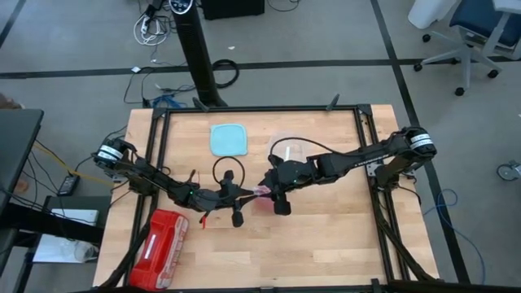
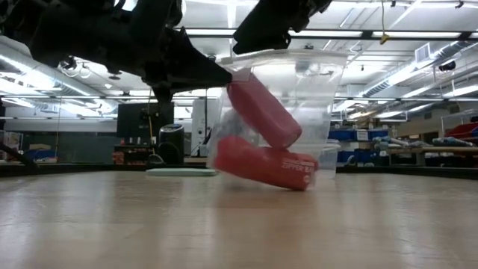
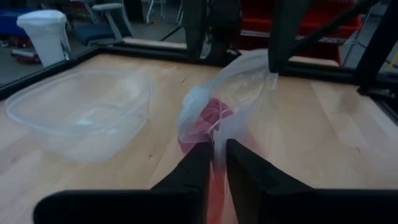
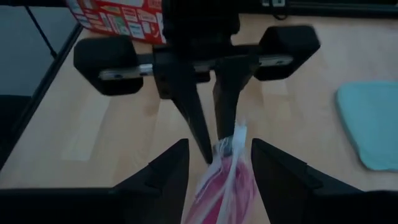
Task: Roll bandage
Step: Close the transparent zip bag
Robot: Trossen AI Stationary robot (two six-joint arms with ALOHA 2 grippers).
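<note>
On the pale wooden table [image 1: 326,260], framed by a dark metal rail, the two dark arms meet near the middle, and everything that matters hangs between their tips. Largest of the loose things is the glossy red plastic case with white marks [image 1: 159,247], lying well off behind the left gripper [image 3: 214,163], toward that arm's base. On the far side of both grippers lie a flat light-blue square lid [image 1: 228,139] and, just beside it, a clear shallow plastic tub [image 3: 78,111].

Between the grippers hangs a clear plastic zipper bag [image 2: 287,104], its lower end resting on the table. The left gripper's fingers look pinched together on the bag's upper edge, only the thin film between them. The right gripper [image 4: 214,163] comes in from the opposite side; its fingers stand apart, one on each side of the bag, not pressing it as far as I can tell.

Inside the bag — not out on the table — sits the bandage [image 2: 263,108], a dusky pink-red fabric roll, leaning on a second roll of the same colour [image 2: 261,164] beneath it. Both already look wound into short cylinders. So I would judge the rolling itself done and the work now at bagging or handling the bag — whether it needs sealing or setting down, I cannot tell.
</note>
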